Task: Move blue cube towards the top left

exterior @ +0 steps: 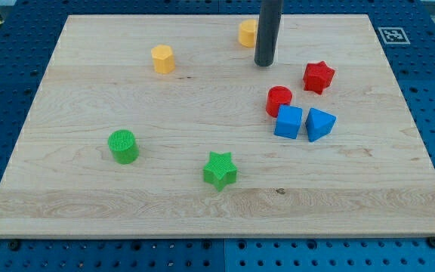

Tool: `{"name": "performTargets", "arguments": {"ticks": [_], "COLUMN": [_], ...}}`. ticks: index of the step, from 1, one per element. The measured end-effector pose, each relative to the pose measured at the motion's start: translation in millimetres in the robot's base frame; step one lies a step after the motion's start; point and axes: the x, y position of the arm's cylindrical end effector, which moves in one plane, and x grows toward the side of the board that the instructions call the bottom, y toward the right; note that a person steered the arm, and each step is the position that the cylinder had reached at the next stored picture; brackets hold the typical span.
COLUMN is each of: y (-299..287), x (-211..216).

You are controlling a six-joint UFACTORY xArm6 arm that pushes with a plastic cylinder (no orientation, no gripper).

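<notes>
The blue cube (288,122) sits on the wooden board at the view's right of centre. It touches a red cylinder (279,100) just above it and a blue wedge-shaped block (319,124) on its right. My tip (263,64) is the lower end of the dark rod coming down from the view's top. It stands on the board above and slightly left of the blue cube, apart from it, with the red cylinder between them.
A yellow block (247,33) is partly hidden behind the rod. Another yellow block (162,58) lies at the upper left. A red star (318,76) is right of my tip. A green cylinder (123,146) and a green star (220,170) lie lower left.
</notes>
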Motion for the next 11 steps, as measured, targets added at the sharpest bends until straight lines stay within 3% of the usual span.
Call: {"name": "performTargets", "arguments": {"ticks": [3, 5, 11], "y": [-3.9, 41.0, 60.4], "x": [45.1, 74.7, 79.2]}}
